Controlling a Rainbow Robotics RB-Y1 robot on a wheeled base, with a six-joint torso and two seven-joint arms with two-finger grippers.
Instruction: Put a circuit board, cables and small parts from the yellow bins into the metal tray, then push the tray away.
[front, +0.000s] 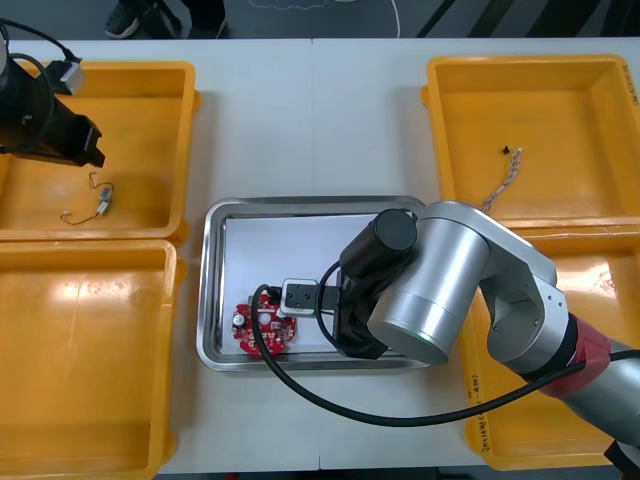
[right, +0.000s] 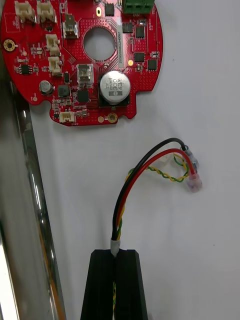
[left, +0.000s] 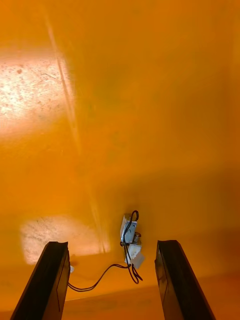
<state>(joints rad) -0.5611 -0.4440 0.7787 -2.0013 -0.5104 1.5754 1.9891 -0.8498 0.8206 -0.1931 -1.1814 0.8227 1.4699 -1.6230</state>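
Done: round red circuit board (front: 265, 325) in shiny metal tray (front: 214, 290). My right gripper (right: 116, 252) clamps red, black and yellow cable (right: 150, 159) over tray floor. My left gripper (left: 111, 244) spread wide above small wired metal part (left: 129, 234). Push pending.

Right arm (front: 450, 290) bent across the centre, wrist pointing steeply down; right hand (right: 117, 265) pinches a cable (right: 122, 200) between nearly closed fingers. Left arm (front: 40, 130) at far left; left hand (left: 112, 280) lowered, fingers spread apart.

- Right arm (front: 440, 290) covers the tray's (front: 213, 300) near right corner.
- Board (right: 30, 70) cut off by the wrist view's edge.
- Cable (right: 127, 186) end visible beyond fingers (right: 102, 285).
- Speck (front: 507, 151) in far right bin (front: 530, 62): too small to tell.
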